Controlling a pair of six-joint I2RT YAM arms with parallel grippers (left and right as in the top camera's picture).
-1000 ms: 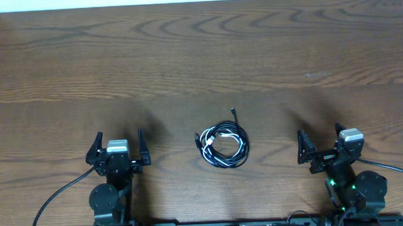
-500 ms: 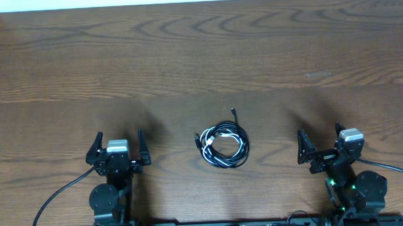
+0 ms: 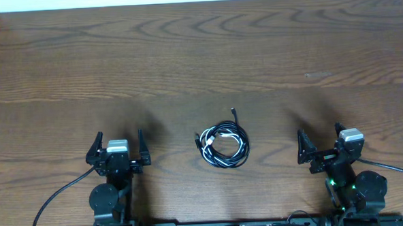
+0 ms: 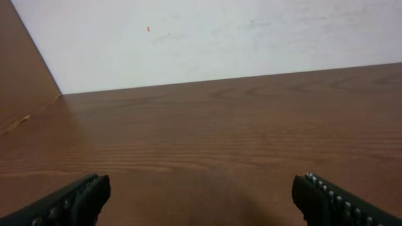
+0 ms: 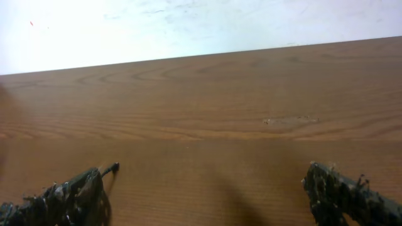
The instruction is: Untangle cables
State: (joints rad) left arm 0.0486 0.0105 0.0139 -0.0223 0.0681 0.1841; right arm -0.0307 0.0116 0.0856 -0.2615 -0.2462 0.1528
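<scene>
Overhead: the cables (image 3: pixel 223 145) lie on the table (image 3: pixel 185 52) as one small wound bundle of black loops, with a short white section on the left side of the coil; one thin black end with a small plug runs out of the bundle toward the far side; the bundle sits in the near half of the table, about midway between the two arms, and neither arm touches it. The left gripper (image 3: pixel 118 145) stands at the near left, well apart from the bundle, jaws spread wide with nothing between them; the right gripper (image 3: pixel 321 146) stands at the near right, likewise well apart, jaws spread and holding nothing. A faint pale mark (image 3: pixel 318 74) shows on the wood farther out on the right.

Left wrist: two dark ribbed fingers (image 4: pixel 70 202) enter at the lower corners, set wide apart; brown wood grain lies between and beyond them and runs to a white wall (image 4: pixel 220 37) at the far edge.

Right wrist: this gripper's fingers also enter at the lower corners, wide apart; the pale mark lies on the wood ahead, right of centre; a small dark tip shows just beside the left-hand finger, and whether it belongs to the finger or to a cord cannot be told; the white wall closes the far side.
</scene>
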